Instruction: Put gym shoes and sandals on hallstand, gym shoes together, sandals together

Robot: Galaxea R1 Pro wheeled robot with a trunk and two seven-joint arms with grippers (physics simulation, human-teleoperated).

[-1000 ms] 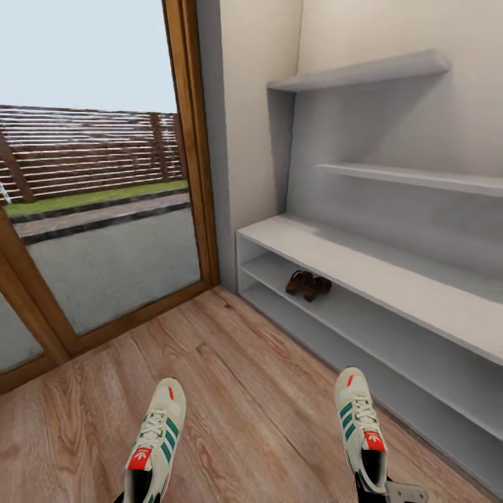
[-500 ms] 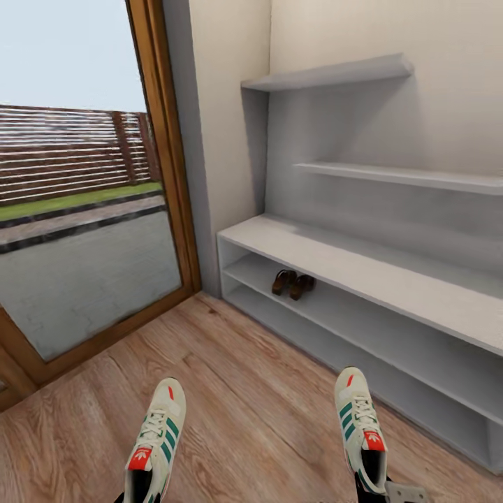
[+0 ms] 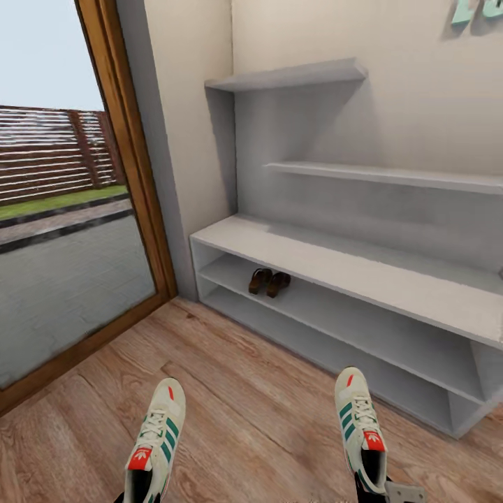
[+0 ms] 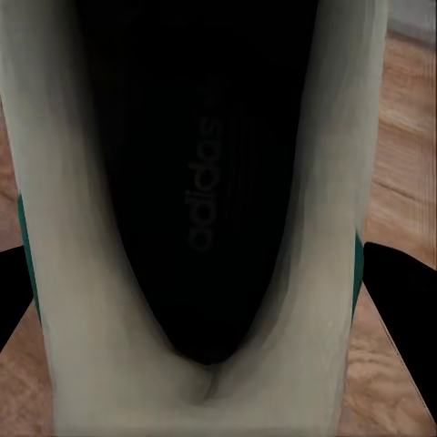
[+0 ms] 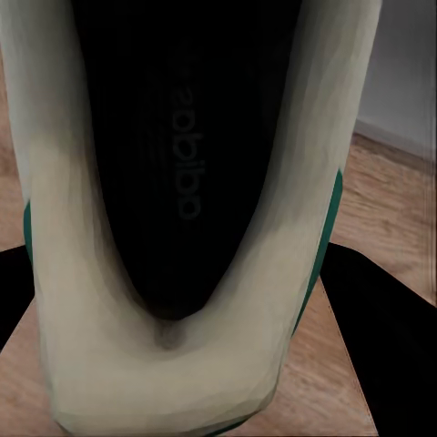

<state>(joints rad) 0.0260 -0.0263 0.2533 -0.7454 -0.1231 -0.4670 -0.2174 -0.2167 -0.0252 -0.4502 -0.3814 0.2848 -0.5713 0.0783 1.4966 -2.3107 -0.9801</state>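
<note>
Gripping one gym shoe [image 3: 155, 441] in the left tool [image 4: 196, 300]; the other [image 3: 360, 427] in the right tool [image 5: 182, 309].

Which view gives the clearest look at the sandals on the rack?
The head view: the sandals sit side by side in the hallstand's upper shelf slot, near its window end. The wrist views look into the held gym shoes, with floor at the edges.

Cream wall [image 3: 363, 31] (wood-framed glass door [image 3: 63, 230])
</note>
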